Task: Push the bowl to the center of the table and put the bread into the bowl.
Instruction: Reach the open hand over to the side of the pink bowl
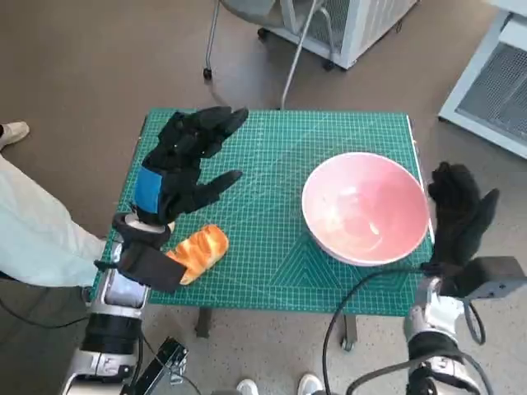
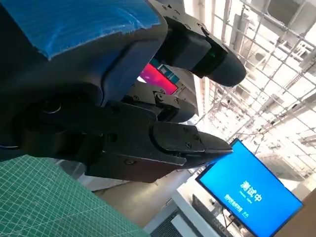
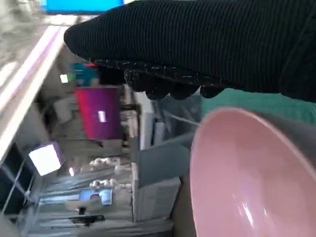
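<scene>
A pink bowl [image 1: 366, 207] stands empty on the right part of the green cutting mat [image 1: 263, 164], close to the right edge. The right wrist view shows the bowl [image 3: 247, 177] large and close. My right hand [image 1: 461, 216] in its black glove is beside the bowl's right rim, fingers up and apart, holding nothing; touching or a small gap, I cannot tell. A golden bread loaf [image 1: 200, 252] lies near the mat's front left. My left hand [image 1: 185, 164] hovers above and behind the bread, fingers spread, empty. The left hand's fingers [image 2: 163, 143] show against the room in the left wrist view.
The table's right edge runs just beside the bowl and my right hand. A chair base [image 1: 247, 33] and white cabinets [image 1: 494, 74] stand beyond the table. A person's pale trouser leg [image 1: 33, 230] is at the left. A black cable [image 1: 354, 304] hangs at the front right.
</scene>
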`<state>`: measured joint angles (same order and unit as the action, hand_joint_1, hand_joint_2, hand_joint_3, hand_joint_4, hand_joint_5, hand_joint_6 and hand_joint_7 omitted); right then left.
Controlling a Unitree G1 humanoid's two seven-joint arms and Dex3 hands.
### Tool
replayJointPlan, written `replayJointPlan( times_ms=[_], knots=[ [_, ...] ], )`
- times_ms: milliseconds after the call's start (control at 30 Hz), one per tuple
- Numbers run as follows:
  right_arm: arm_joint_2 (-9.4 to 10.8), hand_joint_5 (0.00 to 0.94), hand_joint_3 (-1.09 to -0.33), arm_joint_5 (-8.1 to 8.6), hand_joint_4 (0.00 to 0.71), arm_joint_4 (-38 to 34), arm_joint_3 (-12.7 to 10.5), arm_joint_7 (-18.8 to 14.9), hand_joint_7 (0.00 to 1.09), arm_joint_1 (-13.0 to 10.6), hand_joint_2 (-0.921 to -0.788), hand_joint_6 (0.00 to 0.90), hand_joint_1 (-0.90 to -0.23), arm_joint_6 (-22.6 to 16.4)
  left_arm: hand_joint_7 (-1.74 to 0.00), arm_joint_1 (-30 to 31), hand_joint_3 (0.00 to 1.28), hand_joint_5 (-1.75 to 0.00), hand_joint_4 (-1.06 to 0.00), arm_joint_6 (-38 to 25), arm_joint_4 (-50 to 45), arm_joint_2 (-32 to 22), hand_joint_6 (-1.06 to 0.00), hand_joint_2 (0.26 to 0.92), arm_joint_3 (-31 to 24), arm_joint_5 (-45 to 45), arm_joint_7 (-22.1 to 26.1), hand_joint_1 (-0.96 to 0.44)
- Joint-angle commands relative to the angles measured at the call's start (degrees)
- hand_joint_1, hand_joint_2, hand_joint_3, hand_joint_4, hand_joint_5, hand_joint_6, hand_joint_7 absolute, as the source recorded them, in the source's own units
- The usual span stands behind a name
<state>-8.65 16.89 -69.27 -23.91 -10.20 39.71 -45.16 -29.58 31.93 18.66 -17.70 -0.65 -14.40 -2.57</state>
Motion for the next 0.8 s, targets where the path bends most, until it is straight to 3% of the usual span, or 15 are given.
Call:
replayJointPlan(
  times_ms=[33,167,667,733,800],
  knots=[
    [1.84,0.002,-0.571,2.20,0.446,-1.83,-1.55,-2.06,0.49,1.61,-0.921,0.370,-0.382,4.00,-0.63,1.71,0.19,-0.04,-0.58,-1.18,-2.21,-0.85,-0.36,0.921,-0.91,1.06,0.76,-0.18],
    [3.04,0.000,-0.564,3.30,0.422,-2.49,-2.55,-2.88,0.53,3.05,-0.921,0.353,-0.383,5.35,-0.64,2.59,0.19,-0.04,-0.58,-2.04,-3.83,-1.31,-0.36,0.921,-1.29,0.52,0.81,-0.18],
    [6.51,0.009,-0.593,2.69,0.425,-4.64,-3.26,1.24,0.62,8.67,-0.919,0.323,-0.398,9.01,-0.77,6.81,0.19,-0.07,-0.58,-7.00,-12.50,-2.51,-0.31,0.921,-2.84,-1.57,0.22,-0.17],
    [6.91,0.011,-0.646,2.77,0.442,-4.79,-3.32,1.68,0.64,9.33,-0.896,0.320,-0.393,9.62,-0.79,7.30,0.19,-0.08,-0.57,-7.57,-13.43,-2.51,-0.30,0.921,-3.05,-1.58,0.24,-0.16],
    [7.34,0.014,-0.669,2.92,0.453,-4.95,-3.42,1.91,0.65,10.03,-0.885,0.320,-0.392,10.38,-0.81,7.75,0.20,-0.09,-0.57,-8.20,-14.30,-2.48,-0.29,0.921,-3.30,-1.47,0.28,-0.16]
  ],
)
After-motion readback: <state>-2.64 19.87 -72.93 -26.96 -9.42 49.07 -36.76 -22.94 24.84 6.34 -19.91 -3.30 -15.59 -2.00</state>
